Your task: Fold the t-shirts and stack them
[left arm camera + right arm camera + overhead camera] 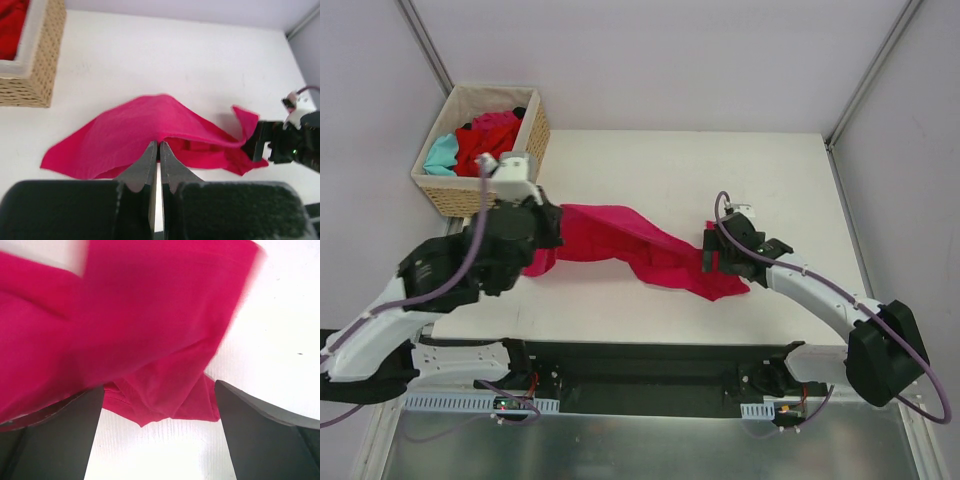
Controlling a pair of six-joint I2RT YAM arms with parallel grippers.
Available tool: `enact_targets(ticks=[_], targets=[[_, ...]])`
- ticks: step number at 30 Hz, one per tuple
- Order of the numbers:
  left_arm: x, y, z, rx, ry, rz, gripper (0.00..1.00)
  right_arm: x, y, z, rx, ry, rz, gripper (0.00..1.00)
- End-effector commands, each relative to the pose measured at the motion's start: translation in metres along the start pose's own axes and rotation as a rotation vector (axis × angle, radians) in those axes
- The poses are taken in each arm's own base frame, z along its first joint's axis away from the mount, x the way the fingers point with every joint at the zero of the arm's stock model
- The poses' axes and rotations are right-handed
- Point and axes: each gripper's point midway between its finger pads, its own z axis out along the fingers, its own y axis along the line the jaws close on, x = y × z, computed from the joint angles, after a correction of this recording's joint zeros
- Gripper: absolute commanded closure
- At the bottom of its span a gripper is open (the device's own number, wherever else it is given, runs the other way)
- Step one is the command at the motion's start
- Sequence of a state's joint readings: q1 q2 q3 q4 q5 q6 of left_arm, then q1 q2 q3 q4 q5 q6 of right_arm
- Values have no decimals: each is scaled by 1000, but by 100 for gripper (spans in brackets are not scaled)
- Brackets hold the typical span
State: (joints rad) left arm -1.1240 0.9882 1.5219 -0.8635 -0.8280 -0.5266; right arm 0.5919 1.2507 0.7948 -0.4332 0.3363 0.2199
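Note:
A magenta-pink t-shirt [620, 238] stretches crumpled across the middle of the white table [660, 165]. My left gripper [544, 248] is at its left end. In the left wrist view the fingers [150, 160] are pressed together, pinching the near edge of the shirt [135, 130], which drapes away from the left gripper [160, 146]. My right gripper [710, 255] is at the shirt's right end. In the right wrist view the right gripper [159, 390] stands open with wide-apart fingers, low over the table, and a bunched corner of the shirt [150, 315] lies between them.
A tan wicker basket [535, 135] stands off the table's back left corner. It holds red [478, 148], teal [440, 153] and pink [500, 120] t-shirts. The basket [37, 65] also shows at the upper left of the left wrist view. Walls close in behind and on both sides.

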Motion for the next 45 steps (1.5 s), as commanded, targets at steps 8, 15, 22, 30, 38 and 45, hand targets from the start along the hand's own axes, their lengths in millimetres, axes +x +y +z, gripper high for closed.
enact_targets(ticks=[8, 15, 22, 30, 38, 45], targets=[[-11, 69, -29, -173, -67, 23, 100, -19, 11, -1, -35, -39, 16, 3], [17, 45, -8, -156, 30, 81, 100, -36, 7, 5, -2, -60, 44, 3], [28, 37, 0, -157, 59, 85, 100, -67, 45, 35, -64, -24, 48, 2], [22, 51, -9, -168, 22, 62, 100, -53, 58, 74, -52, 46, 50, 12], [20, 57, -12, -175, 9, 67, 100, -54, 41, 92, 15, 56, 79, 24], [19, 62, -13, -188, 0, 79, 100, -60, 34, 104, 25, 60, 116, 32]])
